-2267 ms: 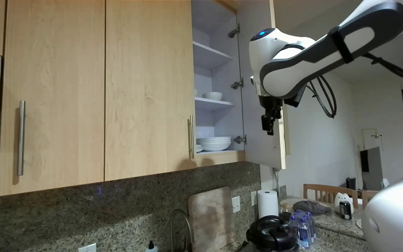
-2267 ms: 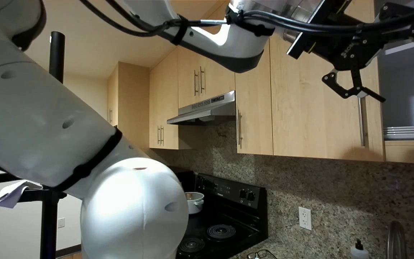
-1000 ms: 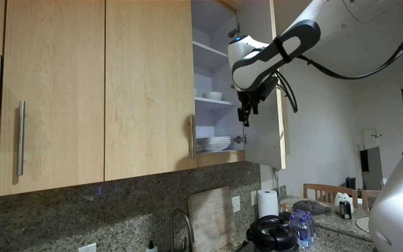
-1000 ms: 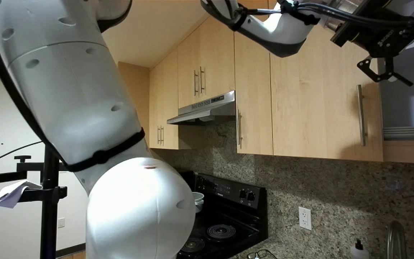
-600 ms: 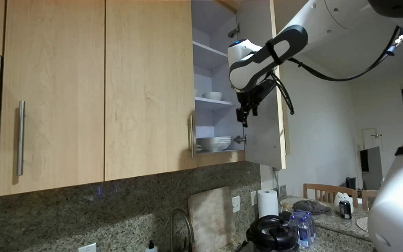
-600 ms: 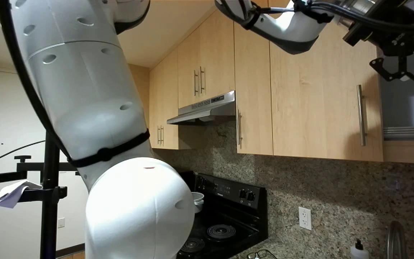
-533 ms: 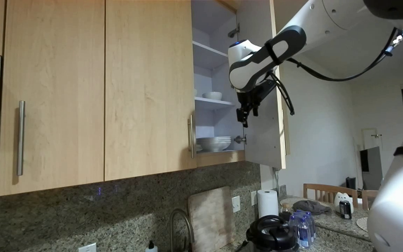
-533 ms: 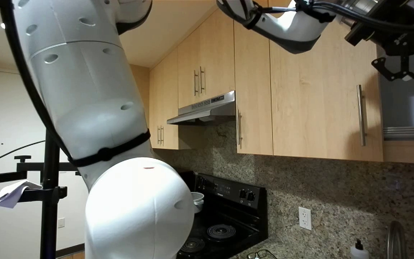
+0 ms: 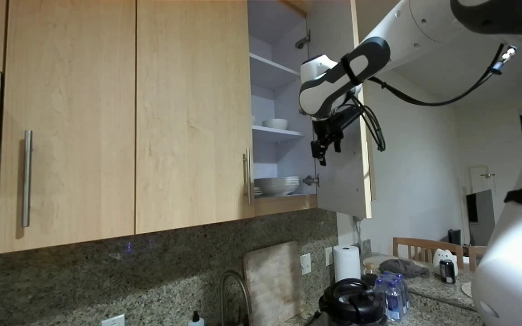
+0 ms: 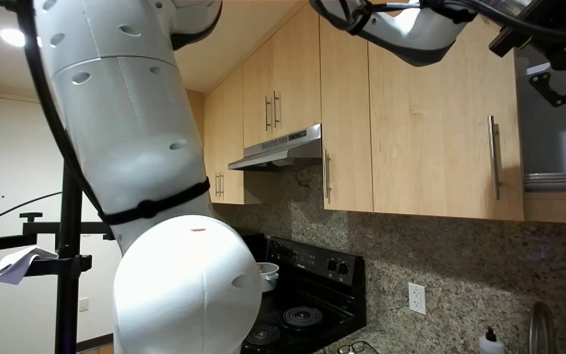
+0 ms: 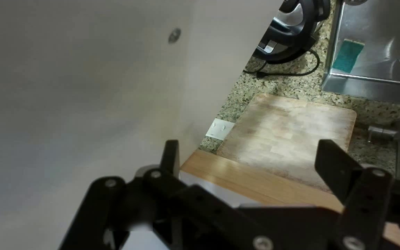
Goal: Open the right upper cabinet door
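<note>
The right upper cabinet door stands swung open to the right in an exterior view, its white inner face toward the shelves. In the wrist view its pale inner face fills the left side. Its handle cannot be made out. My gripper hangs pointing down in front of the open cabinet, beside the door's inner face. In the wrist view the gripper is open with nothing between its fingers. Its left finger is close to the door; I cannot tell whether they touch. In an exterior view the gripper is partly cut off at the right edge.
White shelves hold a bowl and stacked plates. The neighbouring wood door is shut, its bar handle beside the opening. Below are a cutting board, a faucet and a black cooker.
Over two seconds my gripper has moved left toward the cabinet in an exterior view, then slightly back right in the last half second. The door edge looks shifted a touch outward.
</note>
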